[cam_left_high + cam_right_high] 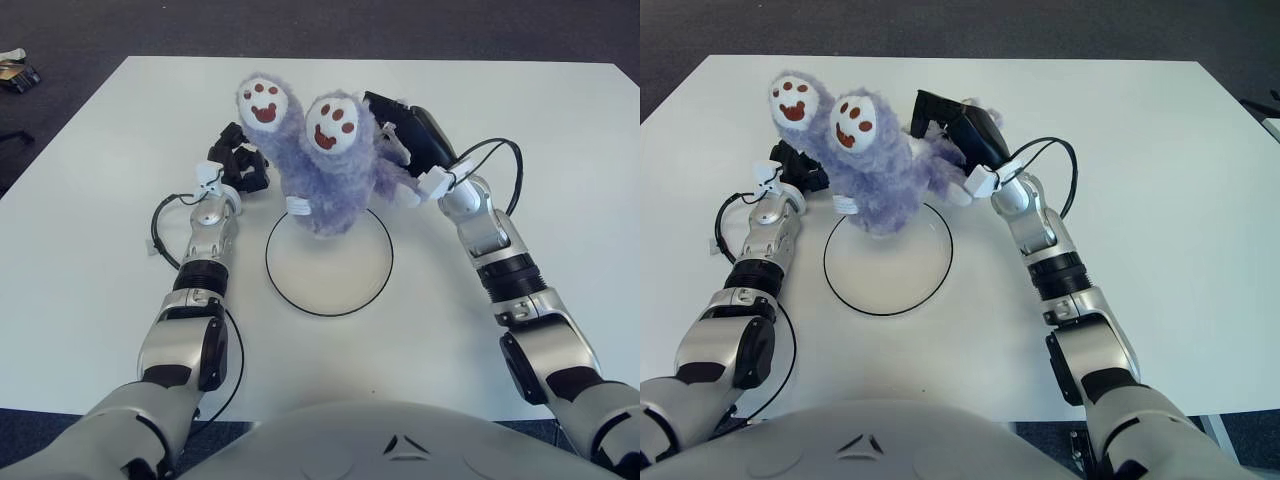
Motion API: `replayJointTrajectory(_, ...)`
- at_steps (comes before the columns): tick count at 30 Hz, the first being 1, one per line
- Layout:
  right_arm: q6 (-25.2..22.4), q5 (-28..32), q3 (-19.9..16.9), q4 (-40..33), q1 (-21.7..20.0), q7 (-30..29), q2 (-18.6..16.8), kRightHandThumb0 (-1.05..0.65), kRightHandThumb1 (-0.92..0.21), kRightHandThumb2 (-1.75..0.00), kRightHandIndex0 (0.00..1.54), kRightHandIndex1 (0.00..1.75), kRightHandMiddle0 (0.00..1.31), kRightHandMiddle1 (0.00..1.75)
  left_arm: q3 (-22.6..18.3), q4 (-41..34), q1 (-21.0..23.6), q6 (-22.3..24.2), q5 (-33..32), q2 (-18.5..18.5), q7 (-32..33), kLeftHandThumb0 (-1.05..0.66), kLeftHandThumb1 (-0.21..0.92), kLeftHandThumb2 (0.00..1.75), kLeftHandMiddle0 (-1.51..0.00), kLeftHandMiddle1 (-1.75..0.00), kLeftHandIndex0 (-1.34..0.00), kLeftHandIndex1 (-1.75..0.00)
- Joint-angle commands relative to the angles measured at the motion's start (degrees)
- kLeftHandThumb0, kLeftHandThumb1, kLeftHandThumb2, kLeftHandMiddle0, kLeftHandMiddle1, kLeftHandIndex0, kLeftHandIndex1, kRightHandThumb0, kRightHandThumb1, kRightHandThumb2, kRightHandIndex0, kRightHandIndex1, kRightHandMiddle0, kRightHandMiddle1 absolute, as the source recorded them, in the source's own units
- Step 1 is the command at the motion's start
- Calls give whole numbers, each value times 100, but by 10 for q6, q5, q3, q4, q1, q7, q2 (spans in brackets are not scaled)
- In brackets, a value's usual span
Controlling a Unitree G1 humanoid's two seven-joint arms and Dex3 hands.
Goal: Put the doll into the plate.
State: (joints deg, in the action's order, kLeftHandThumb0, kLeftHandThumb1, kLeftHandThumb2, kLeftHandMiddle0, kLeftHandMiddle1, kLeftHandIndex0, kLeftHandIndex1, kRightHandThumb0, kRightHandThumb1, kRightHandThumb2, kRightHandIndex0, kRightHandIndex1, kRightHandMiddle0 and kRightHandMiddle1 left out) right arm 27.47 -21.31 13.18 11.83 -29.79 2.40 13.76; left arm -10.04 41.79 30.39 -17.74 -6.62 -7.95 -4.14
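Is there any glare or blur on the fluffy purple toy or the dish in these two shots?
Left eye view: the toy, held by the right hand, looks sharp, no glare; the plate shows only soft, even light. Right eye view: the same, with a faint shadow under the toy; the left hand is dark beside it.
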Motion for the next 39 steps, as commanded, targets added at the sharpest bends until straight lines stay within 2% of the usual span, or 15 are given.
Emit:
replayJointTrajectory(1,3,0,-2,-23,10,3,0,0,2,-164,92,158,63,175,3,-10,-33,18,-15,13,-25,-1,31,132,-65,-169,-37,-175)
replayJointTrajectory(15,0,22,0,-57,37,43,-2,0,1,-164,91,159,63,175,5,-25,-47,-4,-35,16,-89,-1,30,133,-69,-168,-36,-175)
replayJointTrajectory(23,-1,70,4,-70,50,90,-7,0,1,-164,91,158,63,175,4,-20,-47,-5,-36,20,-95,-1,31,133,-68,-168,-35,-175)
replayJointTrajectory(29,10,40,8,-80,61,85,-3,0,2,-165,92,158,64,175,2,-13,-45,-4,-37,18,-100,-1,31,133,-68,-169,-35,-175)
replayJointTrajectory(39,-3,18,11,-119,82,91,2,0,6,-170,94,160,67,175,0,16,-35,-21,-40,16,-114,-1,31,132,-68,-169,-35,-175)
